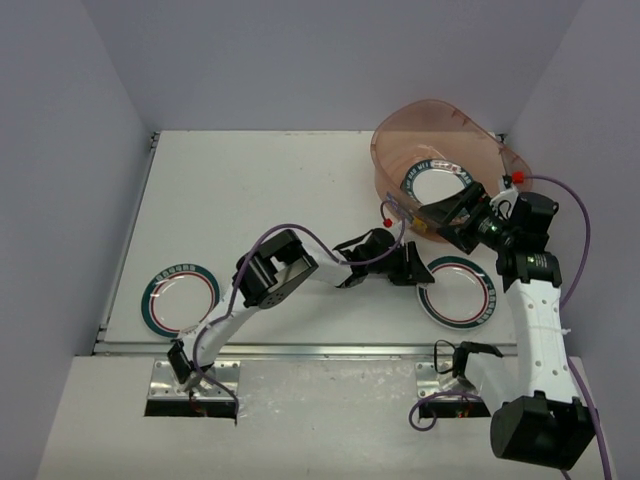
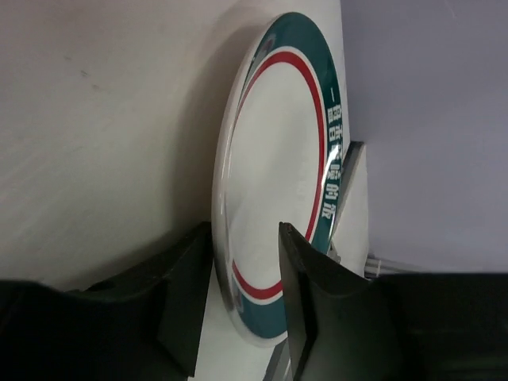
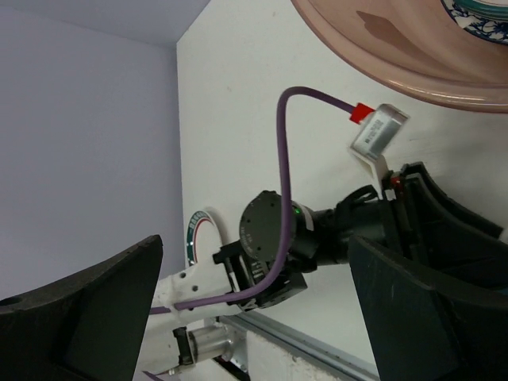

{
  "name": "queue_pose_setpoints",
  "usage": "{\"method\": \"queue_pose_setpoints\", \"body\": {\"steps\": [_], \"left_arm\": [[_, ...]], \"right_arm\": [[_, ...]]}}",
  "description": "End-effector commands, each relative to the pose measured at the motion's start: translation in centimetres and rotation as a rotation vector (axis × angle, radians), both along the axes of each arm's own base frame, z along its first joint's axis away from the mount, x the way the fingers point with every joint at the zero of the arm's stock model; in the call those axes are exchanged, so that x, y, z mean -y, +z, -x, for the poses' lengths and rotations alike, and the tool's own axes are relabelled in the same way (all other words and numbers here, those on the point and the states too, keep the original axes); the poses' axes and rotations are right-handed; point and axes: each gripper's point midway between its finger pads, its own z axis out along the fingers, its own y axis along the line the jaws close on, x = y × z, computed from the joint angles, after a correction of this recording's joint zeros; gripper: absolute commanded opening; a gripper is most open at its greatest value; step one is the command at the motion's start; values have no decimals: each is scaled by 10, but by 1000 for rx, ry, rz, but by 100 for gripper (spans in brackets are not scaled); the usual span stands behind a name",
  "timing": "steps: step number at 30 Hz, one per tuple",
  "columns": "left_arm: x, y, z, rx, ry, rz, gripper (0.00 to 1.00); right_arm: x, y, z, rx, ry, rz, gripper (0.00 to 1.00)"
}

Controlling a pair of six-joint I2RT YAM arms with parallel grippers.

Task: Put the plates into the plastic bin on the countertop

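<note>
Fingers of the left pincer (image 2: pixel 244 232) are closing around the rim of a teal-rimmed plate (image 2: pixel 278 135) at the front right of the white desk (image 1: pixel 280 190), near the plastic bin (image 1: pixel 384 158). Beside the bin's near wall, the right pincer (image 3: pixel 254 242) gapes wide, grasping nothing. A second plate (image 1: pixel 437 185) lies inside the bin, and a third plate (image 1: pixel 180 298) sits far left.

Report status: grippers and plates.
Left gripper straddles rim of right-hand plate, grip unconfirmed. Right gripper open over near rim of plastic bin, maybe in the way. Second plate binned, third plate far left.
</note>
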Motion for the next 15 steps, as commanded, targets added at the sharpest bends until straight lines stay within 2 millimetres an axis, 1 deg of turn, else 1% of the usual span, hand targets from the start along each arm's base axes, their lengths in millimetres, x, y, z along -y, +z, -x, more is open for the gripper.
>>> {"method": "queue_pose_setpoints", "body": {"steps": [1, 2, 3, 4, 5, 6, 7, 10, 12, 13, 14, 15], "left_arm": [[1, -41, 24, -83, -35, -78, 24], [-4, -45, 27, -88, -35, -93, 6], [-17, -45, 27, -81, -3, -110, 2], [-30, -45, 22, -61, 50, -135, 0], [-49, -42, 16, -36, 117, -168, 0], [-79, -32, 13, -18, 184, -198, 0], [-106, -22, 7, 8, 261, -220, 0], [-164, 4, -5, 59, 380, -223, 0], [-223, 32, -9, 90, 445, -192, 0], [-240, 42, -8, 102, 460, -177, 0], [-261, 66, -4, 141, 480, -134, 0], [-282, 69, -9, 149, 501, -151, 0]], "right_arm": [[-1, 25, -4, 118, 30, 15, 99], [1, 25, -4, 126, 20, 27, 99], [2, 26, -4, 132, 12, 39, 99], [4, 26, -5, 140, 8, 54, 99], [6, 25, -6, 143, 4, 69, 99], [8, 22, -7, 132, -5, 80, 99], [10, 20, -8, 128, -15, 95, 99], [11, 12, -10, 110, -10, 101, 99], [1, 8, -10, 140, 67, 74, 99], [-4, 1, -8, 141, 105, 51, 99], [-10, 7, -10, 199, 148, 41, 99], [-21, 3, -5, 192, 217, -8, 99]]}}
